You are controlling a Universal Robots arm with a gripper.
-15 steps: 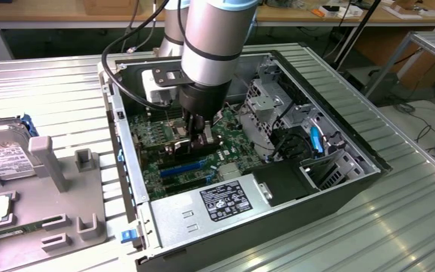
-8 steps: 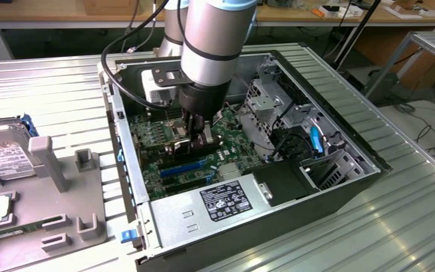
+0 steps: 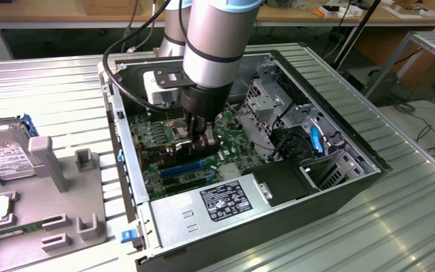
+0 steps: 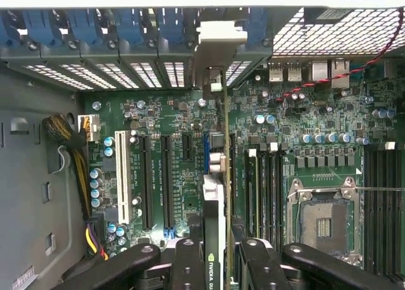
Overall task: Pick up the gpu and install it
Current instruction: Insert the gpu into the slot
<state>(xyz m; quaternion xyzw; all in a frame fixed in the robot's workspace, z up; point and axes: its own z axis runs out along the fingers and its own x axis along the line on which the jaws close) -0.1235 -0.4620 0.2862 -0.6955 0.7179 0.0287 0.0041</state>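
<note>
My gripper (image 3: 202, 139) reaches down into the open computer case (image 3: 353, 147), shut on the gpu (image 3: 190, 149). In the wrist view the gpu (image 4: 215, 201) stands edge-on between my fingers (image 4: 188, 264), a thin green card with a black cooler. Its silver end bracket (image 4: 217, 40) lies against the row of rear slot openings. The card hangs just over the green motherboard (image 4: 190, 113), in line with a blue slot (image 4: 206, 152) that it partly hides. I cannot tell whether its edge touches the slot.
Black expansion slots (image 4: 168, 182) and a white one (image 4: 121, 176) lie beside the card; memory slots and the CPU socket (image 4: 323, 223) are on the other side. The power supply (image 3: 225, 201) and drive cage (image 3: 267, 105) crowd the case. A grey tray (image 3: 51, 170) holds a hard drive (image 3: 2, 158).
</note>
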